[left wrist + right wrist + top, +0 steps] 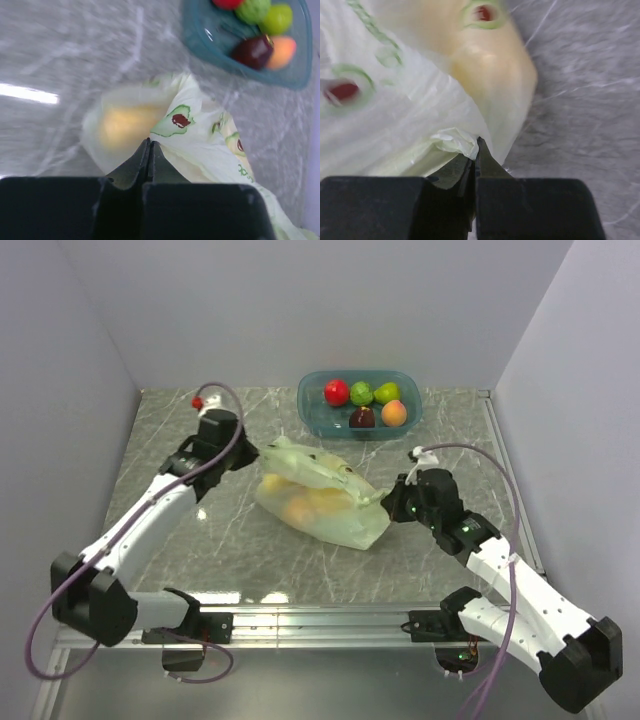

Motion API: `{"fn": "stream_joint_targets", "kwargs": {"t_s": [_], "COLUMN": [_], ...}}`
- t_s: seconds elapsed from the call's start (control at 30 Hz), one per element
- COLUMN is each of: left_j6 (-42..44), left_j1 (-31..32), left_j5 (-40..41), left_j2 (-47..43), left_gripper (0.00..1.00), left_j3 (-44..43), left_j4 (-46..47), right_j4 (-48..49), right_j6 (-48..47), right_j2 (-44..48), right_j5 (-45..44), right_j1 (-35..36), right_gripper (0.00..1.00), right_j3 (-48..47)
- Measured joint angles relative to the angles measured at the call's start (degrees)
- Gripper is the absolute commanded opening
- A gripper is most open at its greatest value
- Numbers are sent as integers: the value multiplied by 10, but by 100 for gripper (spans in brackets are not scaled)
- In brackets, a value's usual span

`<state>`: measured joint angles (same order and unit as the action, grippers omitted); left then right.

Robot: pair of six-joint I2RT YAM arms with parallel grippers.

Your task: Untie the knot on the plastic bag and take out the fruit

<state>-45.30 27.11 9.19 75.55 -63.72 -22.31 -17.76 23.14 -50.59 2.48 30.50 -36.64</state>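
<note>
The pale yellow-green plastic bag (330, 515) lies mid-table with its top edge stretched into a ridge between my two grippers. Yellow-orange fruit (300, 507) shows through its plastic, and also in the left wrist view (122, 127) and the right wrist view (490, 65). My left gripper (262, 452) is shut on the bag's left end (180, 145). My right gripper (386, 500) is shut on a bunched bit of plastic (454, 141) at the bag's right end. I cannot tell whether that bunch is the knot.
A teal bowl (308, 410) stands at the back behind the bag and holds a red apple (337, 392), green fruits, a dark purple fruit (362, 418) and a peach-coloured one. The bowl also shows in the left wrist view (200, 30). Walls close in the table on three sides.
</note>
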Motion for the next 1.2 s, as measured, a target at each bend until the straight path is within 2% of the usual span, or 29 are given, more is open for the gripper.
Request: {"fn": "stream_joint_targets", "kwargs": {"t_s": [0.1,0.27,0.3,0.37,0.4,0.43,0.47,0.53,0.57,0.7,0.87,1.03,1.2], "left_j6": [37,76,82,94,101,106,113,120,120,110,96,92,165], "left_j1": [-44,-56,-59,-66,-70,-73,-76,-76,-76,-76,-73,-38,48], "left_j5": [18,30,30,22,12,1,-15,-47,-62,-107,-163,-201,-198], "left_j2": [-52,-109,-122,-159,-178,-196,-218,-252,-266,-311,-306,-280,-194], "left_gripper": [1,0,1,2,9,21,55,83,99,99,98,99,99], "left_j3": [-1,3,10,33,46,61,79,108,117,111,33,12,-21], "left_j4": [-44,-105,-111,-129,-136,-136,-138,-142,-146,-151,-139,-78,-46], "right_j4": [-13,-24,-26,-29,-35,-44,-54,-77,-96,-161,-182,-196,-214], "right_j6": [0,6,11,15,15,15,15,6,0,-32,-66,-102,-145], "right_j2": [8,7,7,7,7,6,5,5,4,-26,-86,-144,-255], "right_j5": [-11,-35,-36,-37,-38,-39,-44,-59,-63,-67,-94,-93,-67], "right_j1": [-19,-19,-19,-19,-20,-17,-13,12,31,84,119,129,129], "right_gripper": [0,1,13,25,30,43,49,66,69,75,74,80,84], "right_j3": [-27,-46,-45,-40,-37,-35,-35,-40,-52,-173,-363,-446,-500]}}
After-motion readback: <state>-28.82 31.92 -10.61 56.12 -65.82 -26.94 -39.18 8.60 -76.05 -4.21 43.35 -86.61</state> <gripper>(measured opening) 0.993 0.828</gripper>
